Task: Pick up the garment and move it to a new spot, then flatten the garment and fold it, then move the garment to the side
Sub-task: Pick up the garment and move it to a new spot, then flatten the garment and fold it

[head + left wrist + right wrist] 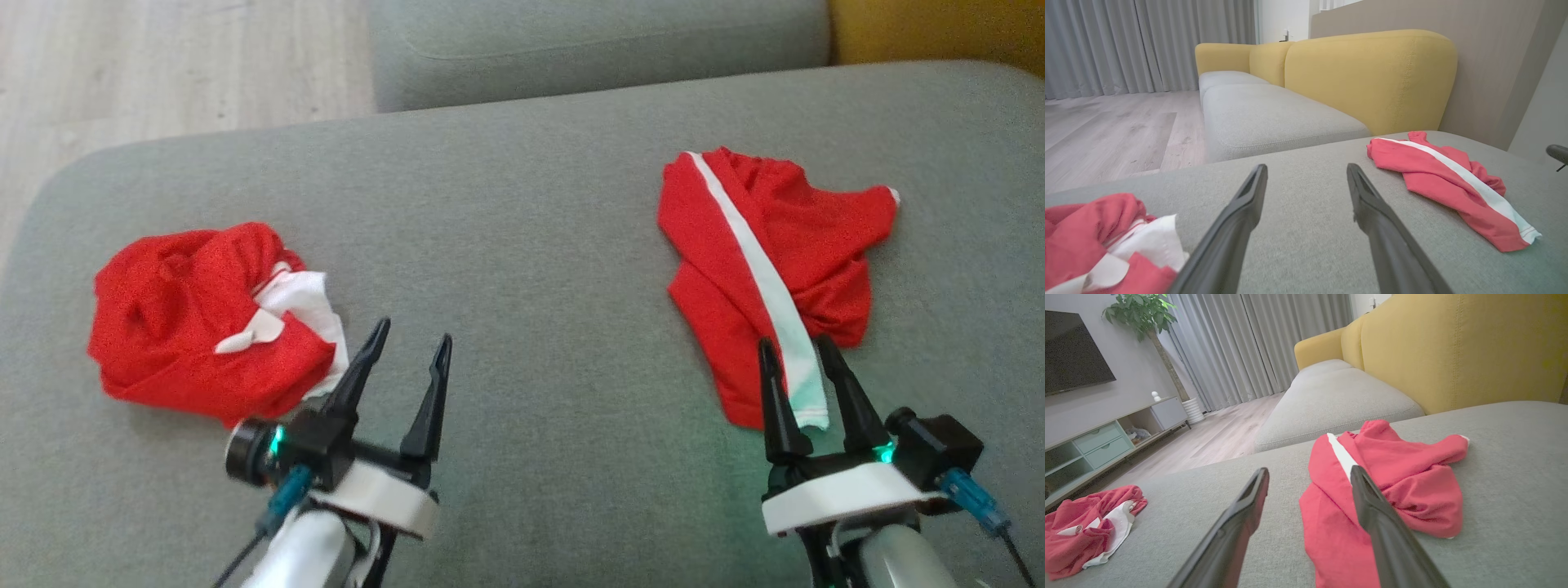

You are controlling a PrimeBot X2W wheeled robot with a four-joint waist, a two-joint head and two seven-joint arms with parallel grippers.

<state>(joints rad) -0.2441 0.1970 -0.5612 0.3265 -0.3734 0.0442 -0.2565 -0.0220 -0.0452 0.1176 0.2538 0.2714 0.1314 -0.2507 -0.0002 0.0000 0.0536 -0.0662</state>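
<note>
Two red garments on a grey cushion (531, 245), both grippers empty

One garment is a crumpled red heap (188, 310) with white fabric showing, on the cushion's left. The other, a striped garment (784, 245), lies looser on the right with one white band running down it. The left gripper (413, 331) sits just beside the heap, fingers spread. The right gripper (794, 341) points at the striped garment's near hem, fingers spread and holding nothing.

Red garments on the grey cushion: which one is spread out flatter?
The striped garment ahead of the right gripper: partly spread, with a long white stripe running its length. The other garment, by the left gripper, is a crumpled heap.
</note>
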